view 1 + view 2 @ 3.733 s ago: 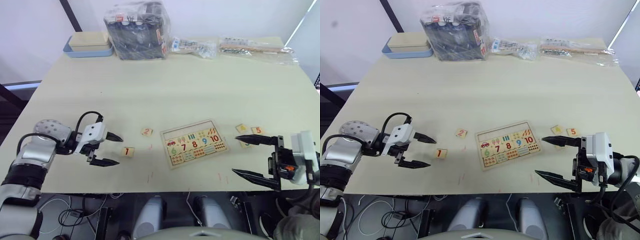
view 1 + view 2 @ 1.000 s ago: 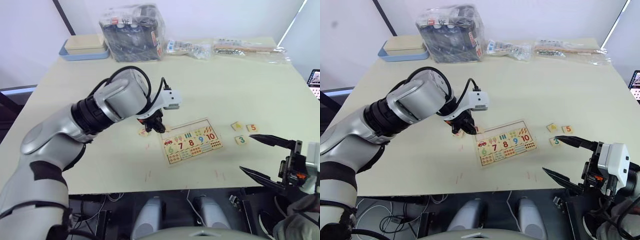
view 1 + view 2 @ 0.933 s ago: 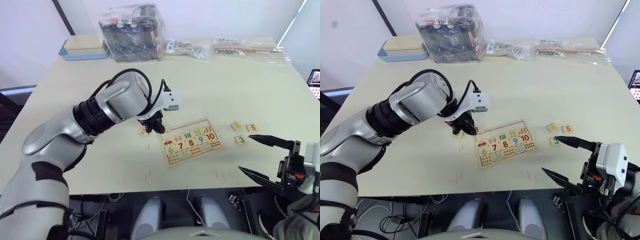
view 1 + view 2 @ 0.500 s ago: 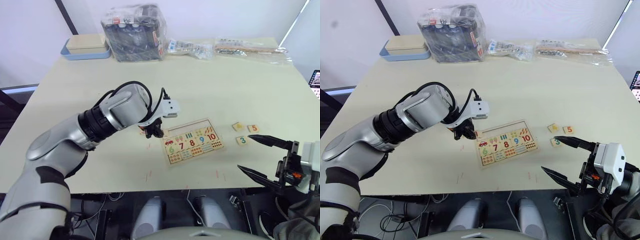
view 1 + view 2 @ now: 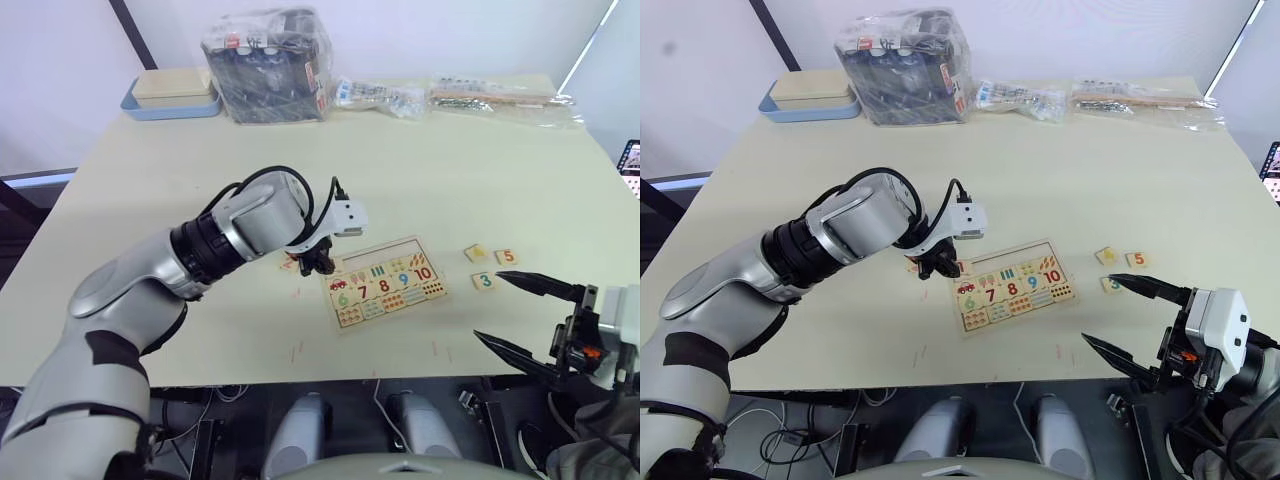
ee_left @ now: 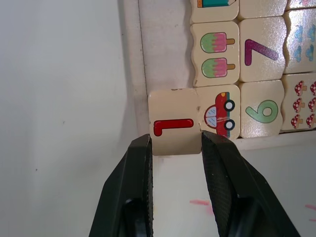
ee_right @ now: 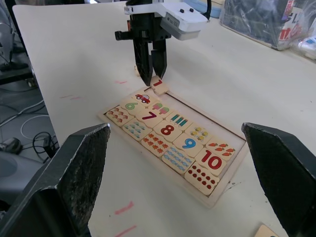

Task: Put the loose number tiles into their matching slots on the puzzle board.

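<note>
On the bench, my left gripper [image 6: 175, 148] clamps the 1 tile [image 6: 174, 129] at the board's [image 5: 387, 282] corner slot; next I'd seat it, right gripper [image 5: 525, 318] idle, apart.

Tile 1 [image 6: 174, 128] over puzzle board [image 5: 388, 283] left corner (in left pincer [image 6: 175, 148]); three tiles [image 5: 489, 268] right.

Tile 1 [image 6: 174, 128] now at board corner [image 6: 132, 89]
</note>
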